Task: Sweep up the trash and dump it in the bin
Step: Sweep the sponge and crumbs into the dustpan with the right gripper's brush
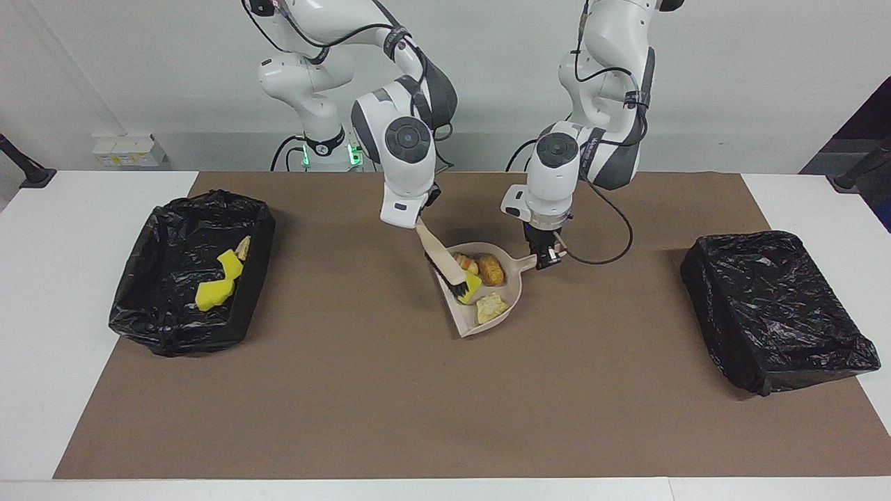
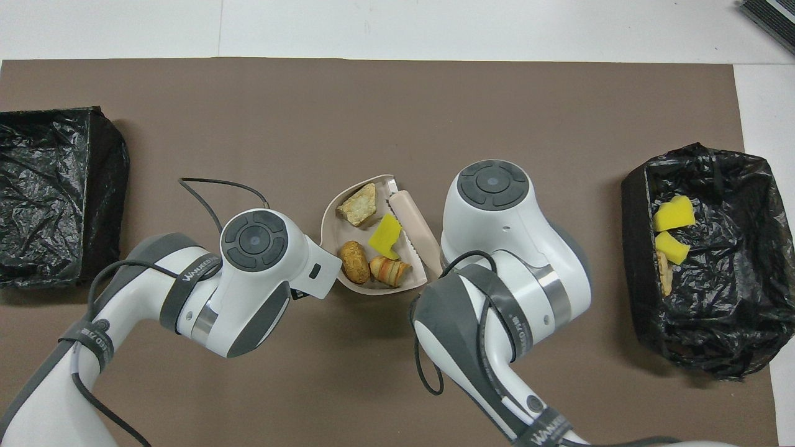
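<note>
A beige dustpan [image 1: 514,284] [image 2: 332,233] lies mid-table on the brown mat. It holds trash: a yellow sponge chunk [image 1: 472,284] [image 2: 385,233], a pale lump [image 1: 491,307] [image 2: 359,205], a brown bread-like piece [image 1: 491,270] [image 2: 354,270] and a striped piece [image 2: 391,272]. My left gripper [image 1: 546,256] is shut on the dustpan's handle. From my right gripper [image 1: 418,223], shut on its handle, a beige brush [image 1: 444,261] [image 2: 413,225] slants down to the pan's mouth, its dark bristles clear of the sponge chunk. In the overhead view both wrists hide their grippers.
A black-lined bin [image 1: 259,233] [image 2: 635,205] toward the right arm's end holds two yellow sponge pieces [image 1: 216,284] [image 2: 673,214] and a pale scrap. Another black-lined bin [image 1: 769,313] [image 2: 59,186] sits toward the left arm's end.
</note>
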### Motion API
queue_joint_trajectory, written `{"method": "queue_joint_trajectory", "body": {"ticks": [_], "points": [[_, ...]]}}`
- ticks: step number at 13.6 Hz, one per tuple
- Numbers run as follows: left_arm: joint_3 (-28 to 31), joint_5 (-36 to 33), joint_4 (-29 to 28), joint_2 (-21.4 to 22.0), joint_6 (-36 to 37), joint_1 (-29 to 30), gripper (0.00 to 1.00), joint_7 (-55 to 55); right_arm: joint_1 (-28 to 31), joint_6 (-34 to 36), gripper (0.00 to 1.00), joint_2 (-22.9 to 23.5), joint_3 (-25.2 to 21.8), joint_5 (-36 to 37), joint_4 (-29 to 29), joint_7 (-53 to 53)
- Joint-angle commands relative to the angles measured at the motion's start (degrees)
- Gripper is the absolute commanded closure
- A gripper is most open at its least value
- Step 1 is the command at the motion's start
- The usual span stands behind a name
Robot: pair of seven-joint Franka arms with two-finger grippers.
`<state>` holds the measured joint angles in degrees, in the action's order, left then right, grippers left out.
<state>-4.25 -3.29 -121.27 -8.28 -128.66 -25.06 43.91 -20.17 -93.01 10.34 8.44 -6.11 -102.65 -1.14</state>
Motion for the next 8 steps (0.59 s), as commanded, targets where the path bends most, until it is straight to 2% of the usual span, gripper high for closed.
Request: {"method": "queue_joint_trajectory", "body": {"ticks": [1, 5, 8], "points": [[-0.1, 4.2, -0.4, -0.9, -3.7, 1.2, 1.00, 3.6, 1.3, 2.8, 1.00, -2.8, 0.2, -1.4, -1.1, 2.0], [-0.1, 6.7, 0.5, -0.3, -3.2, 4.4, 1.00, 8.9, 3.9, 9.7, 1.00, -5.0, -0.1, -0.5, 1.7, 10.3], [0.2, 7.5, 6.8, -0.4, 5.8, 6.9, 1.00, 14.8, 4.8, 13.6, 1.00, -5.6, 0.0, -1.6, 2.4, 17.9]]}}
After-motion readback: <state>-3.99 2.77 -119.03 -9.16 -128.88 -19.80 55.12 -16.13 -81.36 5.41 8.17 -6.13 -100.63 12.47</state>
